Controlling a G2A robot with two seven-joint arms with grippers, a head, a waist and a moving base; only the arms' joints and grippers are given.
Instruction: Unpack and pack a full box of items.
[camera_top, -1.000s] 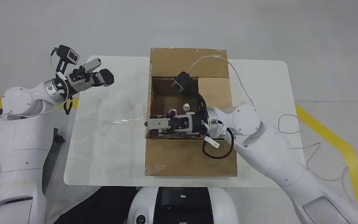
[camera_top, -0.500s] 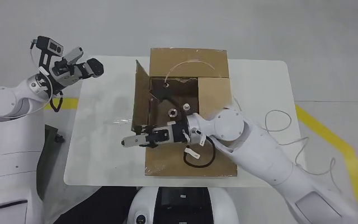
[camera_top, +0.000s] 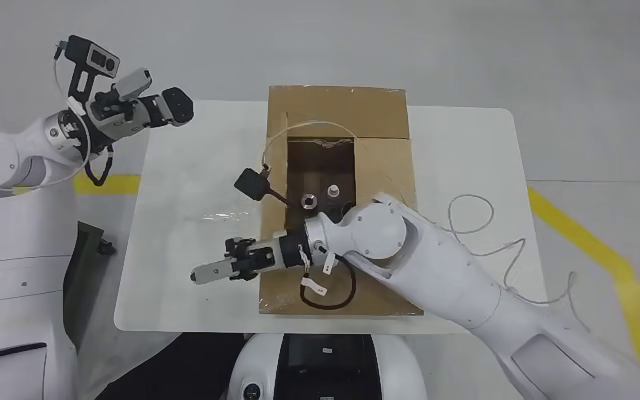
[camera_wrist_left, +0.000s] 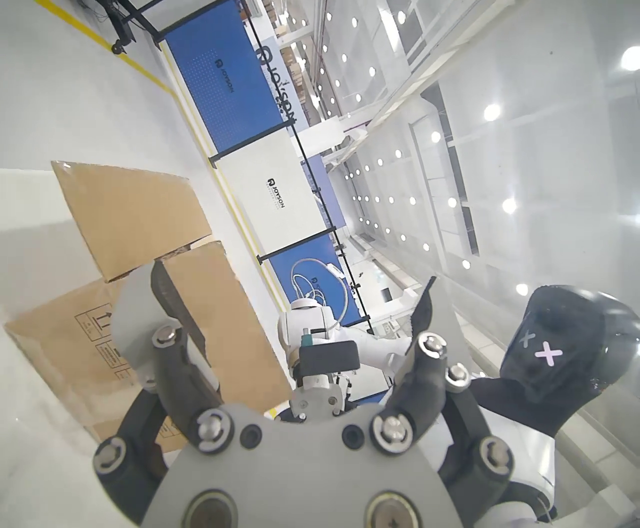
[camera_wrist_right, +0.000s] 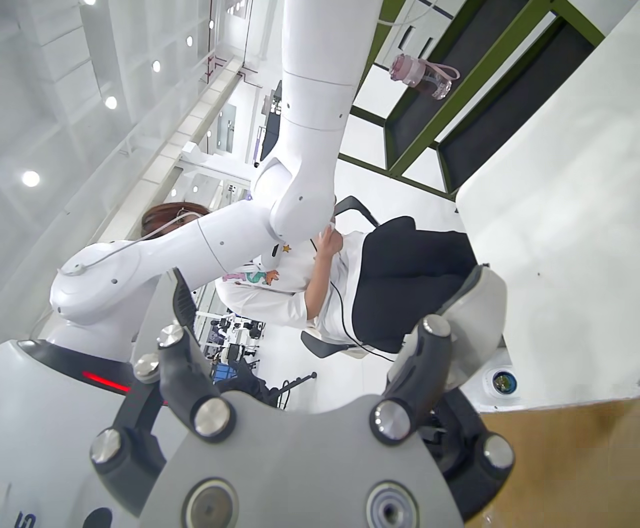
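The right gripper hovers over the bench beside the open cardboard box, jaws spread and empty, probably folding the box's left flap shut. The left gripper, jaws likewise apart and empty, sits well clear.

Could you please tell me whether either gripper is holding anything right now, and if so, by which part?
Nothing is held: the left gripper and the right gripper are both open and empty.
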